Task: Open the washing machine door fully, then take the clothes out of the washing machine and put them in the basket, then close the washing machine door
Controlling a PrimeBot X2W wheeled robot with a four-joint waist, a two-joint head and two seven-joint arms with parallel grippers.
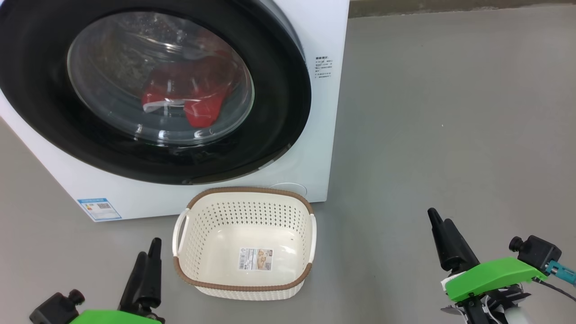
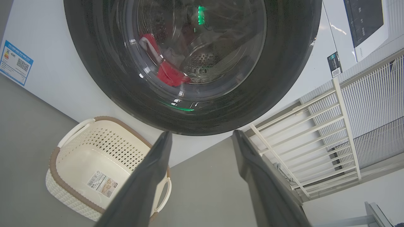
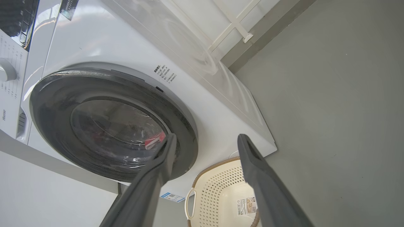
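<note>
The washing machine point(image 1: 320, 40) fills the upper left, and its washing machine door point(image 1: 40, 112) lies closed against the white front. Behind the glass bowl, the red clothes point(image 1: 198, 96) rest low in the drum; they are also visible as clothes point(image 2: 169, 75) and clothes point(image 3: 156, 140). On the floor just before the machine stands the basket point(image 1: 245, 192), holding nothing but its paper label. My left gripper point(image 1: 148, 254) hangs open just left of the basket. My right gripper point(image 1: 438, 218) is open well to its right. Neither touches anything. In the wrist views the left gripper point(image 2: 202, 134) and right gripper point(image 3: 206, 137) point at the door.
Bare grey floor point(image 1: 450, 112) stretches to the right of the machine. A white slatted rail point(image 2: 315, 132) stands beside the machine against the wall. The dark control panel point(image 3: 12, 19) sits above the door. A blue label point(image 1: 99, 209) marks the machine's lower left corner.
</note>
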